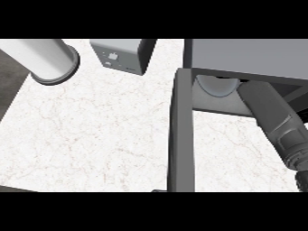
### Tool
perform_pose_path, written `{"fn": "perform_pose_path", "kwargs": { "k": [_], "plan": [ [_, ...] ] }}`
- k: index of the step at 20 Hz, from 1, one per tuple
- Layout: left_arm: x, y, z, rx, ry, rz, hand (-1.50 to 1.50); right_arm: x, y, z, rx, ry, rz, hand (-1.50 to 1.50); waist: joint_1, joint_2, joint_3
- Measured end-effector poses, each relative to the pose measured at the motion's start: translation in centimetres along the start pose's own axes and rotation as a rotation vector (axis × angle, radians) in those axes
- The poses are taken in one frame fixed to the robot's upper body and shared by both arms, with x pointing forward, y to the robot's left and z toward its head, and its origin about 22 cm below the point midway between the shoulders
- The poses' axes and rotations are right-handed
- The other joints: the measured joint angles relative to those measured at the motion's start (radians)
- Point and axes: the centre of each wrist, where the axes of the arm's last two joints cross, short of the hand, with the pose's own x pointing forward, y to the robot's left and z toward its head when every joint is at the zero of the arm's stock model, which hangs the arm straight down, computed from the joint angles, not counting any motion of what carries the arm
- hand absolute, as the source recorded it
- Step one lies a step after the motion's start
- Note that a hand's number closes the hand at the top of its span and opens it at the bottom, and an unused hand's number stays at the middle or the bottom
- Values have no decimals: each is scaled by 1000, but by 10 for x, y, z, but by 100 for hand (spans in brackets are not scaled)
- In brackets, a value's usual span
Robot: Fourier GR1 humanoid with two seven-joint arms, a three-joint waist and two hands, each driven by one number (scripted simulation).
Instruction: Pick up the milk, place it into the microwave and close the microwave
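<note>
The grey microwave (256, 56) stands at the back right with its door (181, 135) swung open toward me, seen edge-on as a long dark bar. My right forearm (273, 119) reaches from the lower right into the microwave's opening. The right hand is hidden under the microwave's top. A pale rounded shape (217, 85) shows just inside the opening, left of the forearm; I cannot tell whether it is the milk. My left hand does not show.
A large white cylinder (46, 58) lies at the back left of the marble counter (89, 135). A small grey appliance (121, 55) stands behind, between the cylinder and the microwave. The counter's left edge (3, 117) runs diagonally beside dark floor.
</note>
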Motion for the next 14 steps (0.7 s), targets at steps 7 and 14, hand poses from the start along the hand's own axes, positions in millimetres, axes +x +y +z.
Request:
{"fn": "perform_pose_path", "kwargs": {
  "k": [7,14],
  "plan": [
    [-9,-8,-10,-85,-3,31,-150,9,6,0,66,-2,-172,-150,-15,-4,1],
    [-16,-22,-15,-162,-9,67,-150,7,17,14,112,13,-403,-150,-43,-20,-1]
  ]
}}
